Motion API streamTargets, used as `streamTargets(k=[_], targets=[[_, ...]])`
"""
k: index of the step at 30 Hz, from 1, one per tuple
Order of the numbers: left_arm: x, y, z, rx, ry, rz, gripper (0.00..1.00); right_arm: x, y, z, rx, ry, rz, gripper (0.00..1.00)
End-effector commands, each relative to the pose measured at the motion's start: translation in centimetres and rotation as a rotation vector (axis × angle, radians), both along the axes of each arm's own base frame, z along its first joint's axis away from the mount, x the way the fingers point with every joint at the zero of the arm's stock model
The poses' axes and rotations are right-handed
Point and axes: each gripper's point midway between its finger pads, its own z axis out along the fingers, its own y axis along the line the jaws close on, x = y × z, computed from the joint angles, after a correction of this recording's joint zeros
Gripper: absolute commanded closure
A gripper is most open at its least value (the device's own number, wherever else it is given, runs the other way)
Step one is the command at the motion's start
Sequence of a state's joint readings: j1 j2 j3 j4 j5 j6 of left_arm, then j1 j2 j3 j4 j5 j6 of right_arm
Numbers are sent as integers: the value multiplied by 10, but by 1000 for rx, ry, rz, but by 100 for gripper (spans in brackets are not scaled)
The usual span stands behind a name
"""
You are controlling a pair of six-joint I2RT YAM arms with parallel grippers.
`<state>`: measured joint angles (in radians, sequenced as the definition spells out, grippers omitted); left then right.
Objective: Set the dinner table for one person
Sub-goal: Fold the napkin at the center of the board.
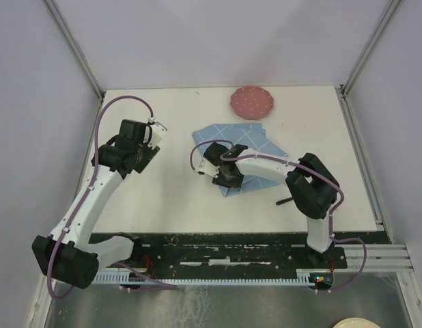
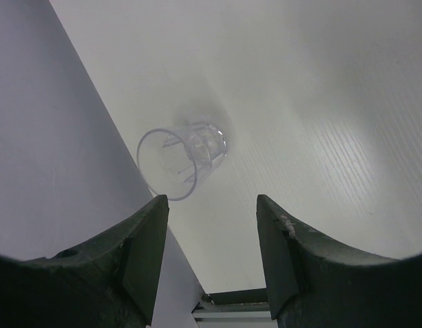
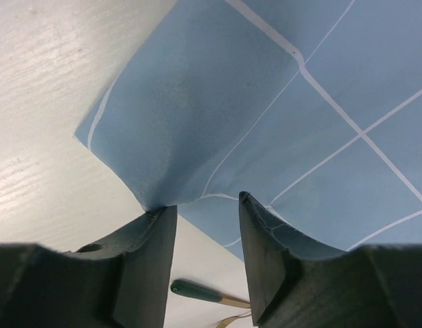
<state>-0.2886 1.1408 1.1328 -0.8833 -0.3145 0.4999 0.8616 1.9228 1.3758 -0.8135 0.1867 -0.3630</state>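
Observation:
The white dinner table (image 1: 170,198) carries a blue grid-patterned placemat (image 1: 255,147), rumpled and folded near the middle. My right gripper (image 1: 212,171) sits at the mat's left edge. In the right wrist view its jaws (image 3: 207,201) stand apart, and a lifted fold of the placemat (image 3: 218,123) rests against the left fingertip (image 3: 160,215). A pink speckled plate (image 1: 252,102) lies at the back. My left gripper (image 1: 156,133) hovers left of the mat, open and empty (image 2: 211,205). A clear cup (image 2: 182,160) stands upright ahead of it, next to the left wall.
A green-handled utensil (image 3: 211,292) lies on the table below the right jaws. Its dark handle also shows beside the right arm. Grey walls (image 1: 33,102) close in the table on the left, back and right.

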Motion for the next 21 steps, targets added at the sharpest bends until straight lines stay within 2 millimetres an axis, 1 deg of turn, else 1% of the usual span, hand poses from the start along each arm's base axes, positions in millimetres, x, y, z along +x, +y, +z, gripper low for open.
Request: streamTargets(k=[1, 6, 7, 8, 9, 10, 13, 14, 16, 21], targets=[[7, 3, 22, 31, -67, -23, 39, 17, 11, -10, 19, -47, -22, 53], [6, 7, 26, 52, -75, -28, 39, 31, 18, -13, 11, -84, -39, 67], [5, 7, 27, 55, -77, -28, 39, 33, 20, -12, 15, -94, -44, 72], [5, 8, 29, 59, -81, -27, 39, 35, 20, -10, 17, -102, -47, 81], [5, 9, 30, 62, -84, -27, 39, 36, 20, -8, 16, -111, -53, 93], [5, 9, 31, 63, -88, -27, 39, 38, 20, -4, 20, -123, -59, 98], [5, 9, 33, 60, -95, -23, 39, 41, 20, 6, 25, -146, -57, 98], [4, 9, 34, 59, -99, -22, 39, 42, 19, 15, 35, -163, -52, 98], [5, 9, 35, 59, -100, -23, 39, 42, 21, 26, 55, -175, -49, 98], [5, 8, 35, 52, -105, -24, 39, 38, 33, 59, 100, -175, -35, 98]])
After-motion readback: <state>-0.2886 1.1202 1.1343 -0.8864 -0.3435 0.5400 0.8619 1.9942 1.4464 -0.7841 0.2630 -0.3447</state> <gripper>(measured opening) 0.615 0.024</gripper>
